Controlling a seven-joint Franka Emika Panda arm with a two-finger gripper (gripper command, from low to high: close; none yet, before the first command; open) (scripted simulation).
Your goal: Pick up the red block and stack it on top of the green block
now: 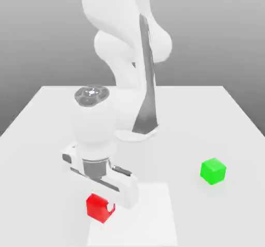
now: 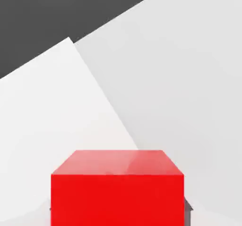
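The red block [image 1: 98, 206] rests on the white table [image 1: 46, 122] near its front edge, left of centre in the exterior view. My gripper [image 1: 102, 204] is lowered over it and shut on it, with one white fingertip [image 1: 109, 207] pressed against its side. In the hand view the red block [image 2: 117, 187] sits close up between the jaws, its top face level. The green block [image 1: 213, 171] stands by itself on the table, off to the exterior view's right and a little farther back, apart from the gripper.
The arm's base [image 1: 135, 133] stands at the middle of the table behind the gripper. A paler square patch [image 1: 152, 215] marks the table surface beside the red block. Open table lies between the two blocks.
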